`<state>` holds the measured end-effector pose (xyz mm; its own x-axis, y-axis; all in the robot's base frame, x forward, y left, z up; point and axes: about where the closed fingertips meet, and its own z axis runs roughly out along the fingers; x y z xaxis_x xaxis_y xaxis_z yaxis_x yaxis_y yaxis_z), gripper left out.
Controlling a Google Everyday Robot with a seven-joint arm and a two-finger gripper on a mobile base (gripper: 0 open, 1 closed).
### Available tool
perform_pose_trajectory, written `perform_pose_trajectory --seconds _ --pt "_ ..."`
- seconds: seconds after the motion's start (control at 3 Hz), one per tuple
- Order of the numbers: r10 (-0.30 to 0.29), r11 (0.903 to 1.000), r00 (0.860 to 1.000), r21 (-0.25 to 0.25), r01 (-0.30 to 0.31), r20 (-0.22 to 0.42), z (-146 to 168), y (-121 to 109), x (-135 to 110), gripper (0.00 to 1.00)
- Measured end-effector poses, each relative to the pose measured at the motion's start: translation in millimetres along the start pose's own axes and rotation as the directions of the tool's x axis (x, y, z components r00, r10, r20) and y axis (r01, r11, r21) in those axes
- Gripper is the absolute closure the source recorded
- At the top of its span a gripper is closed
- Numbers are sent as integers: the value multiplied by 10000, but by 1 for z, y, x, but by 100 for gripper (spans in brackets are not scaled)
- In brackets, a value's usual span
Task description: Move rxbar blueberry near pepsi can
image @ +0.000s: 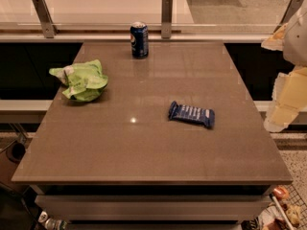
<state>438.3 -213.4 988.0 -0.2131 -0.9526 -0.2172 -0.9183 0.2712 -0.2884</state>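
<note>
The rxbar blueberry (191,114), a flat dark blue bar with white lettering, lies on the brown table (144,147) right of its middle. The pepsi can (139,40), dark blue with a silver top, stands upright at the table's far edge, near the centre. The bar and the can are well apart. My gripper (286,99), cream and white, hangs at the right edge of the view, beyond the table's right side and to the right of the bar, touching nothing.
A crumpled light green chip bag (82,80) lies on the table's left side. A glass railing with metal posts (166,16) runs behind the table's far edge. Clutter sits on the floor at the lower right (283,210).
</note>
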Motion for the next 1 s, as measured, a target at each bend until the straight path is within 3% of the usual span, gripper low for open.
perform_pose_trajectory --seconds 0.67,1.0 --pt "46 10000 9997 9 -47 247 2 -2 -2 0" --pt "264 9994 9948 -241 -242 979 19 -9 -6 0"
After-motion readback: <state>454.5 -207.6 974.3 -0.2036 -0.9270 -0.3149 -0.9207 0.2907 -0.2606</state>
